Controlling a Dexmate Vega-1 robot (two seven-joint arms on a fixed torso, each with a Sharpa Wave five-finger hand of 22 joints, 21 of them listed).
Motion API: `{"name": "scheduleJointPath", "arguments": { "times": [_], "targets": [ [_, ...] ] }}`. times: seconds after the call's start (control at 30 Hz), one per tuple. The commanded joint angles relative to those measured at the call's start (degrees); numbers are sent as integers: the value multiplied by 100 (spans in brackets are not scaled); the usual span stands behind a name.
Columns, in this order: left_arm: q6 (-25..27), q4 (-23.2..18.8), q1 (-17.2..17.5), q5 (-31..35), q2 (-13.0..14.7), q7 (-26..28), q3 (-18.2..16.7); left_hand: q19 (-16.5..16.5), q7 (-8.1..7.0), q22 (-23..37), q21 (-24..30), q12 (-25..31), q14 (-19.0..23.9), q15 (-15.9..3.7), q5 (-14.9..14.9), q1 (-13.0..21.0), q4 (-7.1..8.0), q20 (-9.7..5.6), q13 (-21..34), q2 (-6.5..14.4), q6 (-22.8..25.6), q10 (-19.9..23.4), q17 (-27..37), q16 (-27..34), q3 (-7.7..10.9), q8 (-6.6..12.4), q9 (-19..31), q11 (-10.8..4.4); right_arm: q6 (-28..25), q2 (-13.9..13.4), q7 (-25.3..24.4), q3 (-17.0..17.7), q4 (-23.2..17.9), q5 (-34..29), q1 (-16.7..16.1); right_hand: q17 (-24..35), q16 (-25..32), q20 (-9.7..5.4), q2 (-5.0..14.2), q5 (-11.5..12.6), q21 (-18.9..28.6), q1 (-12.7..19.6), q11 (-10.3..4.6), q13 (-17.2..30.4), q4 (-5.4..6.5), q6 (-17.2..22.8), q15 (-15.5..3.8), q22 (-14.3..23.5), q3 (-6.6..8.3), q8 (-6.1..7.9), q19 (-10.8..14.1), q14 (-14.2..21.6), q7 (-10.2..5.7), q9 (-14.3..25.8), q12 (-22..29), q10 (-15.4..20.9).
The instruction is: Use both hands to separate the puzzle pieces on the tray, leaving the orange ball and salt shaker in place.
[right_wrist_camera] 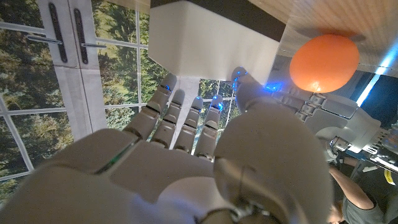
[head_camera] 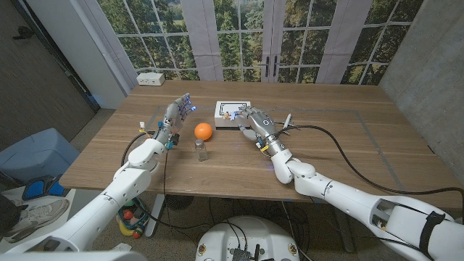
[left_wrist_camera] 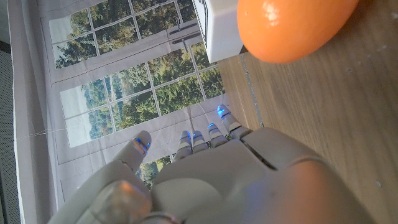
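A white tray [head_camera: 233, 106] stands at the table's middle back, with small puzzle pieces [head_camera: 228, 114] on it that are too small to make out. The orange ball [head_camera: 204, 131] lies left of the tray's near corner, and the clear salt shaker [head_camera: 201, 149] stands just in front of the ball. My left hand [head_camera: 178, 114] is raised left of the ball with its fingers apart, holding nothing. My right hand [head_camera: 254, 122] reaches to the tray's near right corner, fingers partly closed and empty. The left wrist view shows the ball [left_wrist_camera: 292, 25] and tray [left_wrist_camera: 219, 28] beyond my left hand [left_wrist_camera: 205, 180]. The right wrist view shows the tray [right_wrist_camera: 211, 43] just past my right hand's fingertips [right_wrist_camera: 186, 106].
A white socket box [head_camera: 151, 78] sits at the table's back left corner. A black cable [head_camera: 348, 156] runs across the table's right half behind my right arm. A blue bin [head_camera: 36, 148] stands on the floor to the left. Windows lie behind the table.
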Motion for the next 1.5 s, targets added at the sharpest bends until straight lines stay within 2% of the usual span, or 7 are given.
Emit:
{"name": "scheduleJointPath", "arguments": {
  "times": [0.03,0.97,1.07,1.17,1.23,1.33,1.5],
  "targets": [
    [51,-45,15,-31,31,15,-24,41,6,13,-30,-1,8,-230,24,-41,-6,-181,17,300,39,23,17,-1,-14,-14,15,-13,127,129,-159,-154,365,115,200,24,41,-83,-3,-14,38,56,-35,31,-11,50,-940,20,-30,42,31,37,-22,19,0,14],
    [180,-244,80,4,112,130,-38,78,0,14,-104,-6,17,-233,23,-69,-10,-177,16,270,49,21,13,-3,-28,-19,16,-21,778,487,-737,-506,1375,277,647,185,231,-127,61,-7,91,325,-123,76,34,514,-1045,33,-209,158,147,177,-128,25,57,217],
    [184,-245,79,-1,113,133,-43,79,-1,14,-109,-6,19,-233,23,-70,-11,-177,16,268,51,22,13,-3,-29,-19,16,-26,795,555,-850,-550,1504,270,694,200,242,-124,56,-6,93,360,-115,76,29,582,-1047,34,-229,176,147,175,-206,25,57,228],
    [198,-251,82,-5,120,136,-46,81,-4,14,-115,-7,19,-234,23,-72,-13,-177,16,265,50,20,12,-3,-31,-19,16,-20,926,658,-1105,-604,1750,277,753,236,278,-127,55,-9,93,397,-111,74,42,735,-1034,37,-281,214,135,190,-362,24,58,257],
    [215,-252,82,-20,121,132,-49,84,-5,14,-120,-6,19,-233,22,-73,-14,-179,16,262,50,21,12,-4,-32,-20,16,-26,1038,756,-1352,-653,1977,276,802,274,310,-114,42,-15,67,426,-108,70,51,876,-1028,40,-341,243,50,190,-465,21,56,278],
    [215,-235,70,-24,118,115,-44,89,-3,14,-128,-6,18,-233,22,-74,-17,-175,16,258,48,21,11,-5,-33,-21,16,-28,978,845,-1577,-732,2131,235,845,328,275,11,-38,-42,-30,455,-199,67,68,998,-983,43,-486,215,-230,-8,-495,14,-63,14],
    [198,-211,57,-32,105,95,-43,94,-5,14,-138,-8,19,-237,22,-75,-22,-178,16,251,45,19,10,-6,-34,-23,16,-26,623,834,-1538,-792,1986,181,854,346,143,191,-71,-64,-166,425,-203,55,105,979,-865,39,-578,130,-569,-353,-498,6,-219,-378]
  ]
}}
